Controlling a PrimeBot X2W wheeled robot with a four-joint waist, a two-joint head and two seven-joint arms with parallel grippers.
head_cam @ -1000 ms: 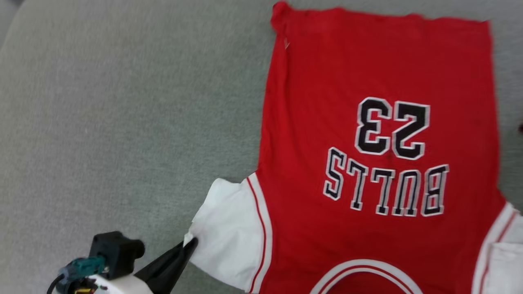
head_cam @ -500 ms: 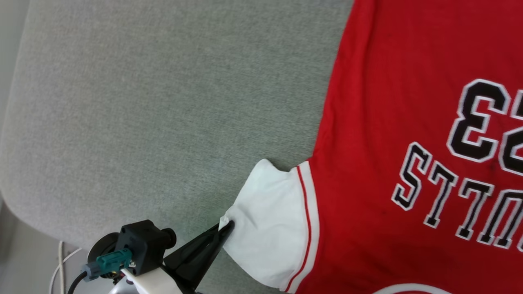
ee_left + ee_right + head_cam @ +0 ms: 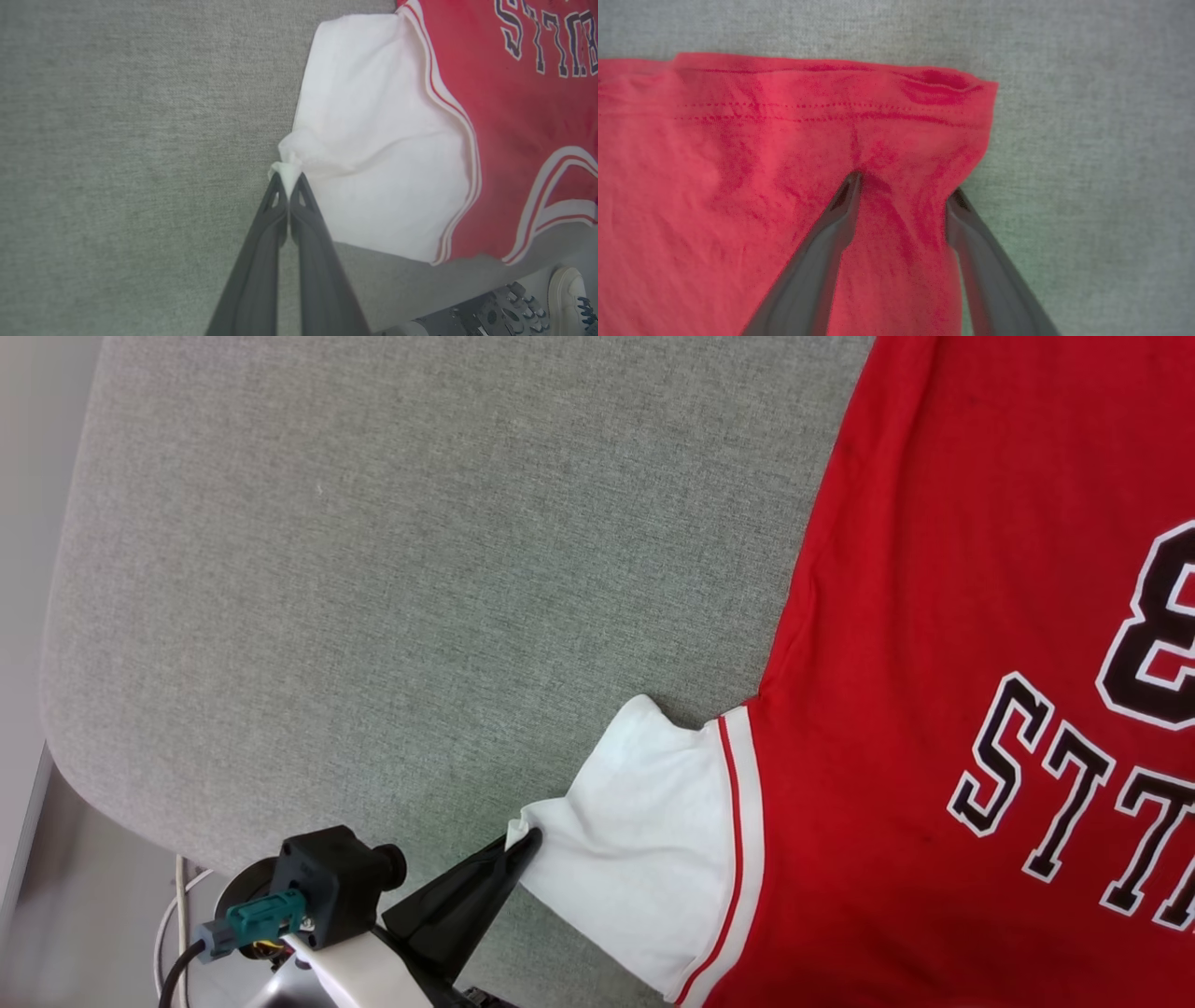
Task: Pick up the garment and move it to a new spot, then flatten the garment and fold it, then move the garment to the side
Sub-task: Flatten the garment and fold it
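The garment (image 3: 934,616) lies flat on the grey cushion, red with black-and-white lettering upside down in the head view. Its white sleeve (image 3: 653,840) points left. My left gripper (image 3: 525,840) is shut on the sleeve's outer corner. The left wrist view shows the sleeve cloth (image 3: 373,140) bunched into a small peak where the left gripper (image 3: 287,179) pinches it. In the right wrist view my right gripper (image 3: 905,184) stands open, its fingertips (image 3: 852,179) resting on the red cloth (image 3: 761,163) near a hem corner (image 3: 971,88).
The grey cushion (image 3: 373,569) spreads wide to the left of the shirt, with its rounded edge at the lower left. Beyond that edge is floor with a white cable (image 3: 177,915). A white shoe (image 3: 570,298) and a metal base part (image 3: 490,308) show below the cushion's front edge.
The head camera has turned, so the shirt now sits farther right and larger in the picture. My left gripper has kept its hold on the sleeve corner throughout.
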